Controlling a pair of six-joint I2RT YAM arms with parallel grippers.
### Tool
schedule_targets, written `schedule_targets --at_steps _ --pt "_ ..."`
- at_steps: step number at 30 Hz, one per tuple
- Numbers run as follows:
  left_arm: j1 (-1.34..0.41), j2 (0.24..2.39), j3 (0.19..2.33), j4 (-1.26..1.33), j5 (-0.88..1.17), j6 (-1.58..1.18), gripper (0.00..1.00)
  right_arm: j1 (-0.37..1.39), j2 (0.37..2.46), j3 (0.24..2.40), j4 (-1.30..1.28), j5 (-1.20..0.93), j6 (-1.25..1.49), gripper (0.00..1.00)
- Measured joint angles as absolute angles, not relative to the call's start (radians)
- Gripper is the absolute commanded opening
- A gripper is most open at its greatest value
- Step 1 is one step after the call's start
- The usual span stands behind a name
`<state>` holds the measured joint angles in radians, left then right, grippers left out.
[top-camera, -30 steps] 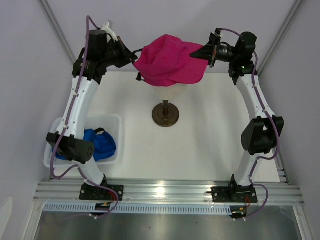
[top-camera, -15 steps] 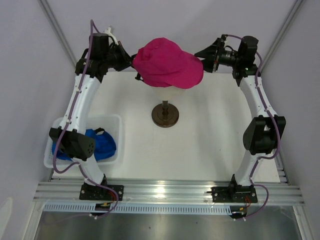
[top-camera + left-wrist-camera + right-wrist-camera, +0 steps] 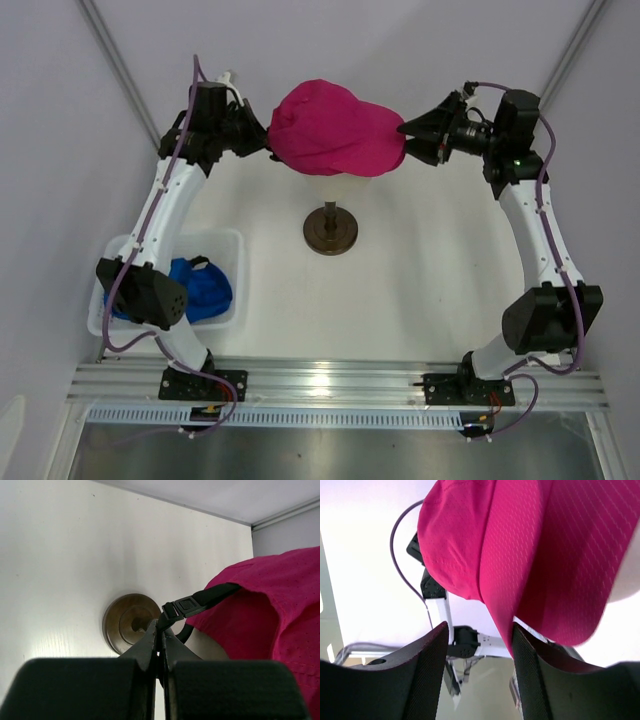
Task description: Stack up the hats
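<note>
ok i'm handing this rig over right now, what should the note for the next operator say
The left claw is shut on the black back strap of the pink cap.
The right claw is open at the brim edge, gripping nothing.
The pink cap is draped over the mannequin head, above the brown stand.
The blue cap lies in the white basket.
Done: nothing is stacked yet.
Left: probably release the pink cap, then put the blue cap on top of it.

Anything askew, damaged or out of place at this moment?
Nothing looks damaged or spilled. The black buckle strap of the magenta fabric cap is drawn out behind it, pinched in the shut left gripper. The open right gripper sits at its brim. The royal blue cap lies crumpled in the white basket.
</note>
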<state>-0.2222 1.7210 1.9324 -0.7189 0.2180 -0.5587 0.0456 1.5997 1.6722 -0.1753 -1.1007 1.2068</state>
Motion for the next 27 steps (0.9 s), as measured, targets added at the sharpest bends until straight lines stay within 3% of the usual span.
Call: schedule_targets --at_steps 5,11,14,15,18,27 --pt "-0.237 1.691 1.882 -0.703 0.203 -0.559 0.01 0.046 1.507 1.578 -0.213 -1.034 1.187 0.54" --pt "-0.238 1.646 1.842 -0.676 0.184 -0.560 0.01 0.049 1.505 1.552 -0.224 -1.005 1.176 0.45" --pt "-0.238 1.636 1.840 -0.670 0.182 -0.559 0.01 0.057 1.512 1.552 -0.221 -0.999 1.172 0.30" --pt "-0.238 1.633 1.840 -0.668 0.181 -0.559 0.01 0.060 1.514 1.552 -0.220 -0.999 1.171 0.18" --pt "-0.238 1.625 1.840 -0.667 0.176 -0.558 0.01 0.066 1.523 1.552 -0.210 -0.999 1.175 0.00" --pt "-0.242 1.602 1.840 -0.668 0.149 -0.553 0.01 0.044 1.549 1.599 -0.122 -1.025 1.251 0.00"
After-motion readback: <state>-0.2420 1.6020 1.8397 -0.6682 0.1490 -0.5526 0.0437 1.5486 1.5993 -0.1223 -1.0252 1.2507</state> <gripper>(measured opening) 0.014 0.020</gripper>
